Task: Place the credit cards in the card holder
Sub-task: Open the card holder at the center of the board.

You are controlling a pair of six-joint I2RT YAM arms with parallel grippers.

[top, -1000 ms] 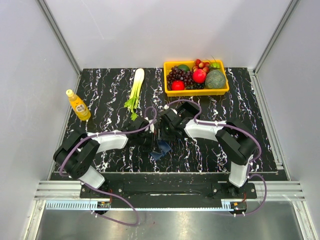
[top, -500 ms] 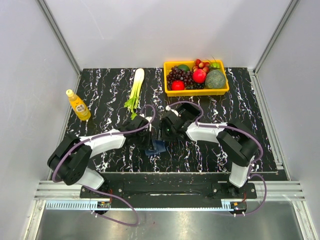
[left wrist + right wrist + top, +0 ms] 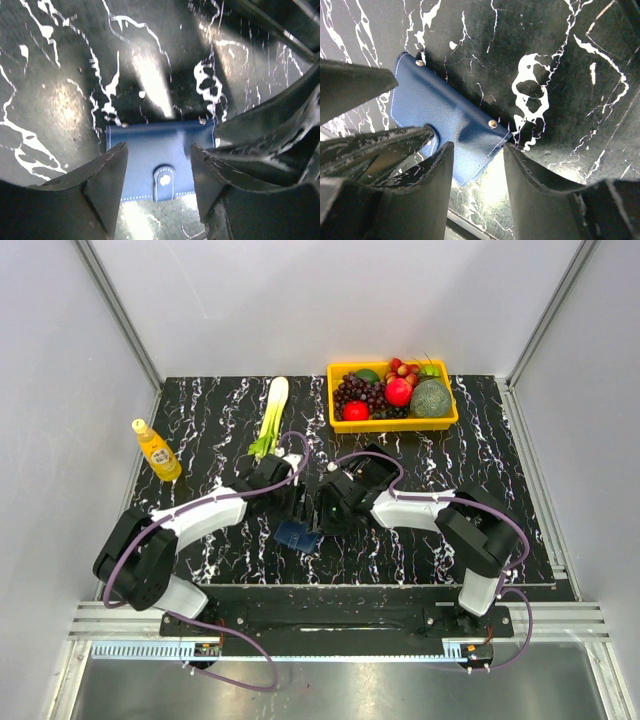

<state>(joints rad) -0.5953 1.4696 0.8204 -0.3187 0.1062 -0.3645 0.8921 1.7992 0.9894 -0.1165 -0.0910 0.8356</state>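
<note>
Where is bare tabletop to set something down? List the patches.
Free: back left, between bottle and celery; right side, between basket and right arm. Crowded: centre, where it and the left arm meet over the card holder.

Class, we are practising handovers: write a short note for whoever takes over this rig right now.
Left gripper: open, above the card holder.
Right gripper: open, with one corner of the holder between its fingers.
The holder lies flat on the table, near the front edge.
Done: unclear; no credit cards show in any view.
Left: check whether the cards are inside.
</note>
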